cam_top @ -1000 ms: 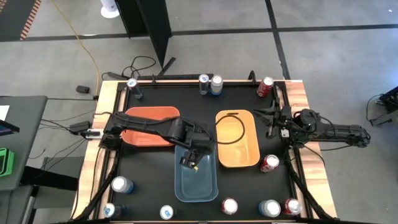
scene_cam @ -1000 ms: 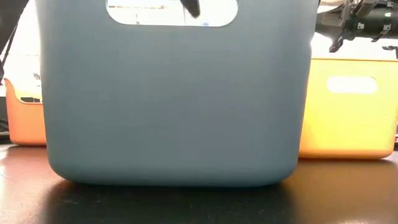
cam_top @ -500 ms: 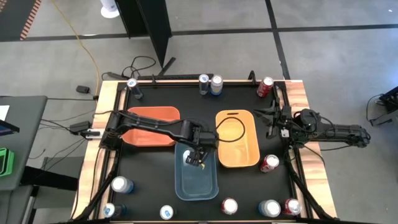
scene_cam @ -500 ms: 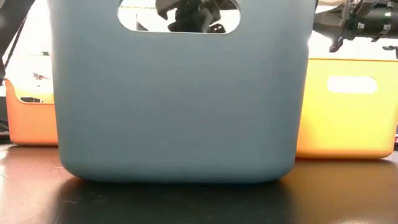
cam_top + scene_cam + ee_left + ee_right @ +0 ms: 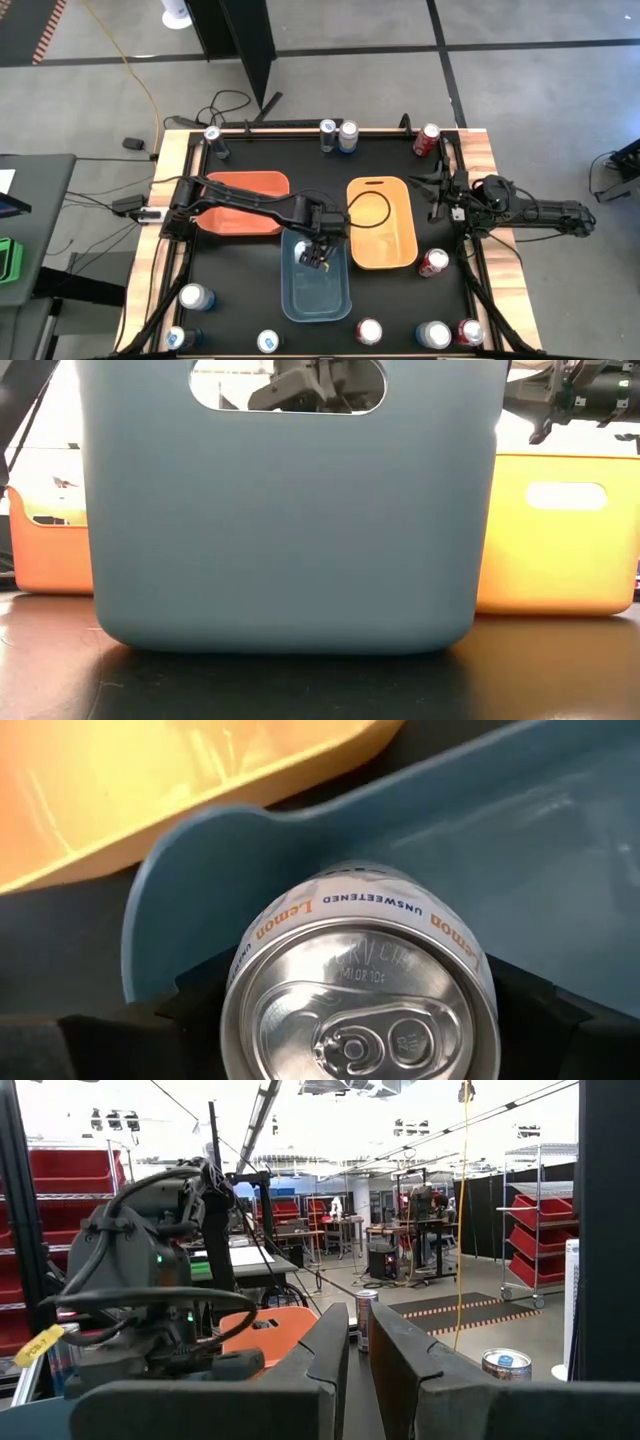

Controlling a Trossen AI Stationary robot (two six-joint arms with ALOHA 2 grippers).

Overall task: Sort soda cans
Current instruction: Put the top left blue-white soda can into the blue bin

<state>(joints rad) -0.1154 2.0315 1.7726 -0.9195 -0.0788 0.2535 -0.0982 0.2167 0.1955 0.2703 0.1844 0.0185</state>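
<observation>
Left hand [image 5: 314, 257] grips a white can [image 5: 362, 982] over the blue bin [image 5: 316, 300]; right hand [image 5: 437, 193], closed, waits at desk edge.

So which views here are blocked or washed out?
Low view: the grey-blue plastic bin fills most of the picture, room behind blown out white. Left wrist view: silver-topped lemon can crowds the frame. Right wrist view: bright ceiling glare. High view: even light, unobstructed.

Industrial workshop: red storage bins [image 5: 75, 1175] on racks, metal shelving [image 5: 535, 1210], workbenches [image 5: 250, 1260], concrete floor [image 5: 520, 90].
</observation>
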